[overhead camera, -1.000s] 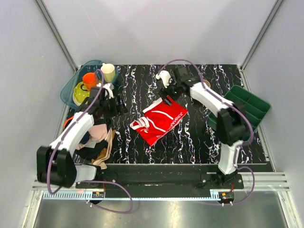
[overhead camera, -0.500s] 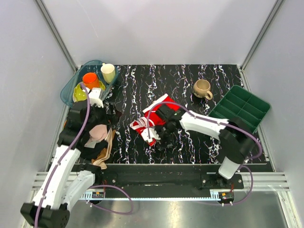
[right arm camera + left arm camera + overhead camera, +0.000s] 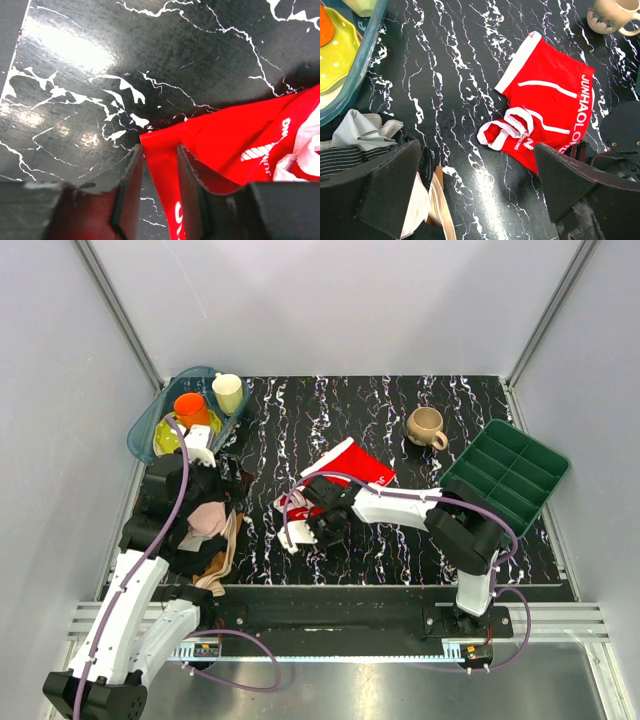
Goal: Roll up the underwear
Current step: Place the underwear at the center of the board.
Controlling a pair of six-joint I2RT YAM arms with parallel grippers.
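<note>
Right wrist view looks straight down past my right claw [image 3: 160, 150]. Its two fingers are drawn in to a slim gap over the black marbled tabletop [image 3: 75, 75]. The near-left corner of the underwear [image 3: 225, 145] lies in that gap, and the red cloth fills it from one finger to the other. I cannot tell whether the fingers are actually pinching the cloth or only standing astride it. To the right of the fingers, the red fabric carries white lettering and a bunched white-trimmed leg opening.

My left claw [image 3: 476, 160] hangs wide open with nothing between its dark fingers, and it is off to the left of the garment. From its camera the briefs lie mostly flat near the middle of the table. A white leg hem runs along the far-left edge, white stripes cross the front, and white lettering runs down the right side. The near-left leg hole is crumpled upward.

From overhead, my right arm reaches leftward across the table, and its wrist covers the near part of the briefs. A beige mug [image 3: 425, 427] stands well apart behind them. A green compartment tray [image 3: 505, 470] sits at the right edge. At the far left, a teal bin [image 3: 150, 425] holds an orange cup [image 3: 188, 408], a cream cup [image 3: 228, 392] and a yellow plate [image 3: 337, 50]. A heap of other garments [image 3: 205, 530] lies beside my left arm.
</note>
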